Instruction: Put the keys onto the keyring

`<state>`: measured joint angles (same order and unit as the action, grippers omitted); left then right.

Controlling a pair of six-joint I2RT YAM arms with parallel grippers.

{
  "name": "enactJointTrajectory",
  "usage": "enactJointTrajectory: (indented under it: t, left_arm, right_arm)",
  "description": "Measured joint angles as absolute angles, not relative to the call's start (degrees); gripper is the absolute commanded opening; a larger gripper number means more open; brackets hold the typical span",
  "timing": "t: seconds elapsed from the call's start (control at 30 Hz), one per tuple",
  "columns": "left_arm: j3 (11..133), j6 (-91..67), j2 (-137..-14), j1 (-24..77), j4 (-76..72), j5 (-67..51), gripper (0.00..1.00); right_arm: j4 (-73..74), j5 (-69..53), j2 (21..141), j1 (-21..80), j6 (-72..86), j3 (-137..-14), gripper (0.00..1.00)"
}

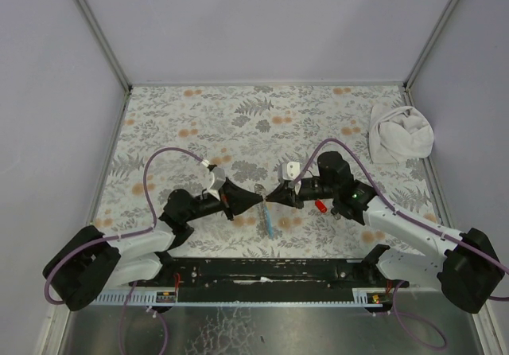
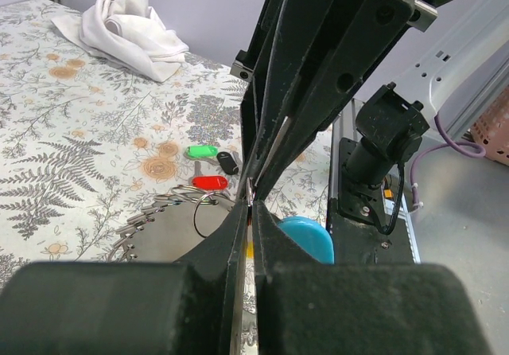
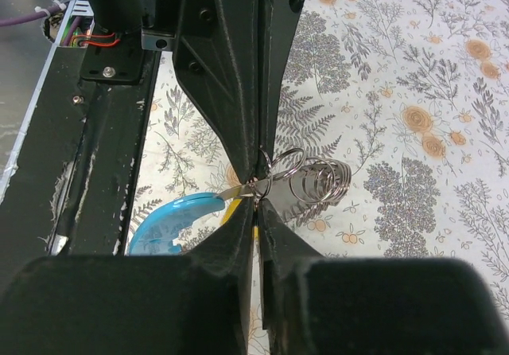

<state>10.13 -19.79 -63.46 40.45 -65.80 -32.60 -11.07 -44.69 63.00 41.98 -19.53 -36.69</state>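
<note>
A floral-print counter [image 1: 199,116] lies between plain grey walls, with a crumpled white cloth [image 1: 400,134] at its upper right. At the centre of the top view the left claw [image 1: 258,200] and right claw [image 1: 272,198] meet tip to tip. The left claw is closed, pinching the thin grey coiled-wire keyring [image 3: 314,178]; its light blue part [image 3: 171,220] shows just below. The right claw's fingers stand nearly together at that wire, perhaps gripping it; I cannot tell. The small red-headed key [image 2: 211,182], green-headed key [image 2: 203,151] and black-headed key [image 2: 229,161] lie together on the counter, right of the claws.

Both arms low and inward, left tool [image 1: 258,201] and right tool [image 1: 271,199] tip to tip, each with fingers together
</note>
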Motion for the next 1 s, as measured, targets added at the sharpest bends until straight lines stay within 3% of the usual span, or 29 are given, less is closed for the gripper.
enactJointTrajectory:
  t: [0.17, 0.33, 0.47, 1.0]
  left_arm:
    - [10.0, -19.9, -63.7, 40.4, -66.3, -32.6, 0.01]
    - [9.8, -19.7, -63.2, 40.4, -65.8, -32.4, 0.17]
    - [10.0, -18.8, -60.8, 40.4, -64.7, -32.0, 0.23]
    - [16.4, -9.4, -58.2, 40.4, -45.9, -35.2, 0.35]
  right_arm:
    - [-11.0, -44.7, 63.0, 42.0, -19.7, -36.7, 0.00]
    - [-8.3, -44.1, 63.0, 42.1, -21.6, -37.3, 0.00]
    - [-3.0, -42.4, 63.0, 42.1, -24.2, -38.8, 0.00]
    - [5.6, -42.1, 63.2, 42.1, -29.8, -43.1, 0.00]
